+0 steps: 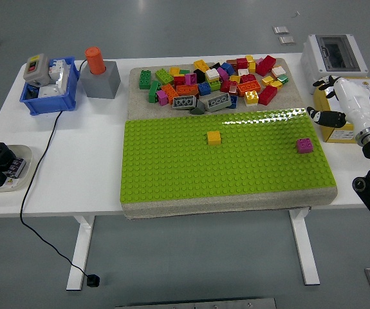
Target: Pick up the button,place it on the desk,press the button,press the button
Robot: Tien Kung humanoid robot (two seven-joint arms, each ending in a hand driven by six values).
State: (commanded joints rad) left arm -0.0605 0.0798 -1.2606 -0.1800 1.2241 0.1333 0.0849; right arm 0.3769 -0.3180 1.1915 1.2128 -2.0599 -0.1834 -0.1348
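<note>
green baseplate [226, 161], brick pile [213, 80], blue bin [46, 103]

No print can be read anywhere; the yellow box [339, 129] perhaps bears lettering, too small to make out.

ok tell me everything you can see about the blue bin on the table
The blue bin is a small open-topped plastic crate sitting upright at the table's far left corner, beside a grey block with an orange cap. It holds white parts, and a grey button box leans over its rim. A black cable trails from it across the table and over the near edge.
</note>
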